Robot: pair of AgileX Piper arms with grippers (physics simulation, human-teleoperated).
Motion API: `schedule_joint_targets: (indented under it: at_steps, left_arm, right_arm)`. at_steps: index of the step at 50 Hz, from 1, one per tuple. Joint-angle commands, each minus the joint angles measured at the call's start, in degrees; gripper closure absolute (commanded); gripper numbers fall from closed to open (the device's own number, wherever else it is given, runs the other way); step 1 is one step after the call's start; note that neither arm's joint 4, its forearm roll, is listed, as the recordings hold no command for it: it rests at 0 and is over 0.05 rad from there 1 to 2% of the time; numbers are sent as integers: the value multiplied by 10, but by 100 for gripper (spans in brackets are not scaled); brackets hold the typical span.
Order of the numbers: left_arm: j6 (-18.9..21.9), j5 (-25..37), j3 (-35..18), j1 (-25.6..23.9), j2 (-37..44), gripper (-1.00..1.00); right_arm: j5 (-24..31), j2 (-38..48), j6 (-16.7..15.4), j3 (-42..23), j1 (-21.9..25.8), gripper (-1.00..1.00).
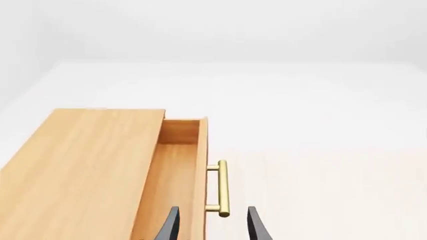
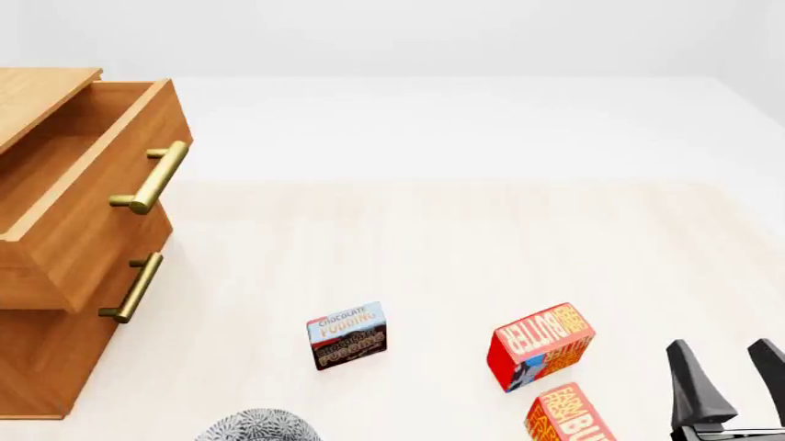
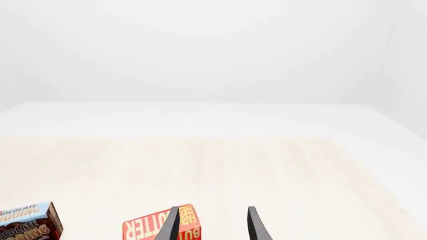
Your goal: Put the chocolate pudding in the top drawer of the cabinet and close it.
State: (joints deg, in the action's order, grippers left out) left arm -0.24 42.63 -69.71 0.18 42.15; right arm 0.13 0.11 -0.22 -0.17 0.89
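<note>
The chocolate pudding point(image 2: 346, 335) stands on the table near the front, a small box with a light blue band over dark brown; it also shows in the right wrist view point(image 3: 27, 222). The cabinet point(image 2: 37, 367) fills the left side. Its top drawer point(image 2: 86, 230) is pulled out and looks empty, brass handle point(image 2: 153, 177) facing right. My right gripper point(image 2: 722, 349) is open at the front right, well right of the pudding, holding nothing. My left gripper point(image 1: 213, 210) is open and faces the open top drawer point(image 1: 175, 185); the handle point(image 1: 222, 187) shows between its fingers, farther off.
Two red-orange butter boxes point(image 2: 540, 344) point(image 2: 571, 418) sit between the pudding and my right gripper; one shows in the right wrist view point(image 3: 150, 227). A lower drawer's handle point(image 2: 132, 287) is shut in. A grey speckled rounded thing point(image 2: 257, 427) pokes up at the front edge.
</note>
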Motion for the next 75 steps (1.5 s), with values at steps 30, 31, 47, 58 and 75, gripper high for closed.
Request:
schedule_joint_targets:
  at_steps: [30, 31, 47, 58, 75]
  left_arm:
    - [-12, -35, 90, 8, 48, -100]
    - [-11, -35, 90, 9, 48, -100]
    - [-1, -67, 135, 17, 69, -100]
    - [5, -85, 164, 19, 79, -100]
    - [-13, -84, 179, -45, 86, -100]
  right_arm:
    - [0, 1, 0, 0, -4, -100]
    - [0, 1, 0, 0, -4, -100]
    - [0, 1, 0, 0, -4, -100]
    - [0, 1, 0, 0, -4, -100]
    - [0, 1, 0, 0, -4, -100]
